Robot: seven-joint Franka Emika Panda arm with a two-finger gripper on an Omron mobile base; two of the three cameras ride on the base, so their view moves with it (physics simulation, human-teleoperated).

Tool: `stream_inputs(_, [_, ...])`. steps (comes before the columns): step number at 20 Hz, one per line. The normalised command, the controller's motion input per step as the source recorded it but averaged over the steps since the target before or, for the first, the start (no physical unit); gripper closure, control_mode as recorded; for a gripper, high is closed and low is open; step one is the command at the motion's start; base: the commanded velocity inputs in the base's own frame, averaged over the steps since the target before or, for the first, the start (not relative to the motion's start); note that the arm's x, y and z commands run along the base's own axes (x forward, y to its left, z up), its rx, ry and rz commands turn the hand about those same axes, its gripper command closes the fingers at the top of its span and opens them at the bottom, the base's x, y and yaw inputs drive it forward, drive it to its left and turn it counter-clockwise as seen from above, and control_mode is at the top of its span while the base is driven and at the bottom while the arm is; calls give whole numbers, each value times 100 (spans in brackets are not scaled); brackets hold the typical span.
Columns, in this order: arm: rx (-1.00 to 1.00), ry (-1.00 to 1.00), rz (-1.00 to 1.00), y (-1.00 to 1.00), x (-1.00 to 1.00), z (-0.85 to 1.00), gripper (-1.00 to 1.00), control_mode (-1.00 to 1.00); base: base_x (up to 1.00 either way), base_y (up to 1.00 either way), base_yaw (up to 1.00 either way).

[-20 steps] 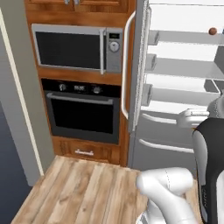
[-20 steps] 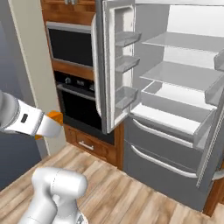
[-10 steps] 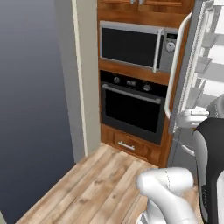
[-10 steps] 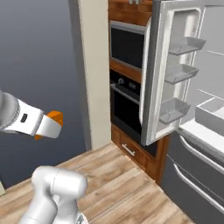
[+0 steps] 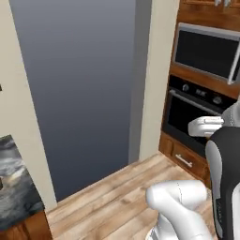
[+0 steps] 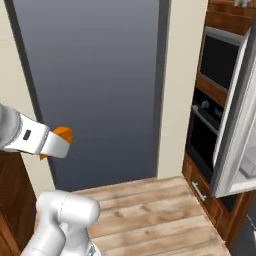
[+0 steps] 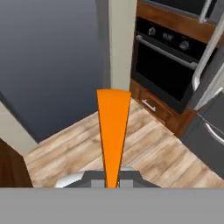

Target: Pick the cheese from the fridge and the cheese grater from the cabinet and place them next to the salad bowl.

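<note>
Hand view: the hand (image 7: 112,183) is clamped on the cheese (image 7: 113,131), an orange wedge held in the air over the wood floor (image 7: 144,153). Right base view adds the fridge (image 6: 232,130) door at the right edge. Since a second ago the base has swung left: open fridge shelves gone, grey wall (image 5: 79,89) ahead.

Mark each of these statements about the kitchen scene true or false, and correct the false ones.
1. The hand is shut on the cheese. True.
2. The cheese is green. False: it is bright orange.
3. The fridge door stands open in the right base view. True.
4. The built-in oven sits above the microwave. False: the oven is below the microwave.
5. The floor is wooden planks. True.
</note>
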Motion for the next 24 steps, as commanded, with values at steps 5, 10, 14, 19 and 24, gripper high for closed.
stream_inputs(5, [0, 0, 0, 0, 0, 0, 100, 100, -41, 0, 68])
stream_inputs(10, [0, 0, 0, 0, 0, 0, 100, 100, -35, 0, 71])
stream_inputs(14, [0, 0, 0, 0, 0, 0, 100, 100, -28, 0, 75])
stream_inputs(19, [0, 0, 0, 0, 0, 0, 100, 100, -25, 1, 74])
stream_inputs(24, [0, 0, 0, 0, 0, 0, 100, 100, -13, 13, 67])
